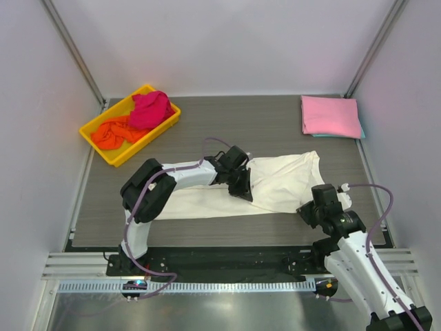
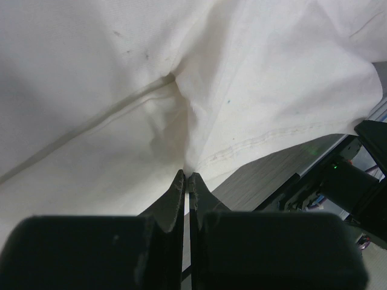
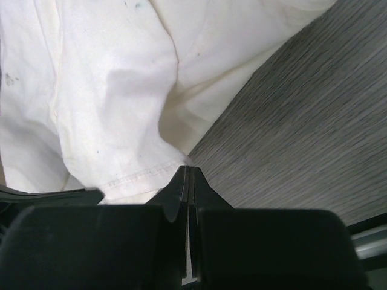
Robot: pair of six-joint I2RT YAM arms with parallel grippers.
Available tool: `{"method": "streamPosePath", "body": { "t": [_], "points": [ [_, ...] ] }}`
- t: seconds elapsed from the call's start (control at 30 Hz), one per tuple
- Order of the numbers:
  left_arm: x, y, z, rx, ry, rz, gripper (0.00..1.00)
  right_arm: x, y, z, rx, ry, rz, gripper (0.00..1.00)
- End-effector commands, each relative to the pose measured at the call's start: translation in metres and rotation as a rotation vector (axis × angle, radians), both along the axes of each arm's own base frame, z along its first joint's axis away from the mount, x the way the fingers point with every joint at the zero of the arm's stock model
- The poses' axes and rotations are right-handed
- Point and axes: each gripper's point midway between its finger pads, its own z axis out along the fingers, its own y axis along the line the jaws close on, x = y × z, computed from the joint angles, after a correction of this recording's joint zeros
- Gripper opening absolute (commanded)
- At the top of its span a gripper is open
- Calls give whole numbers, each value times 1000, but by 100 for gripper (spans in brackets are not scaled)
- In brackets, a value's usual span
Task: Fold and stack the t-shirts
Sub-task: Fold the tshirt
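The cream-white t-shirt (image 1: 282, 181) is lying flat along the table's (image 1: 262, 131) near edge, left to right. The left gripper (image 2: 187, 179) and right gripper (image 3: 187, 171) are each pinching its near hem, jaws closed on cloth. The fabric is looking light and limp, best taken by hems. Wrist views are showing the pinched seams; only the top view is showing the folded pink t-shirt (image 1: 329, 116) at the far right corner.
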Motion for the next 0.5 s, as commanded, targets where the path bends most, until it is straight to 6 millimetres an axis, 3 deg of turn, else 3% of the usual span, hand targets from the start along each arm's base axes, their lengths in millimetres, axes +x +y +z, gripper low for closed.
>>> {"method": "streamPosePath", "body": {
  "t": [0.0, 0.27, 0.47],
  "points": [
    [5, -4, 26, -28, -35, 15, 0, 5, 4, 17, 43, -60, -29, 1],
    [4, 0, 25, -5, -37, 13, 0, -3, 18, 12, 129, -92, 13, 1],
    [1, -1, 29, -12, -20, 0, 0, -18, 16, 4, 114, -59, 46, 1]
  ]
}}
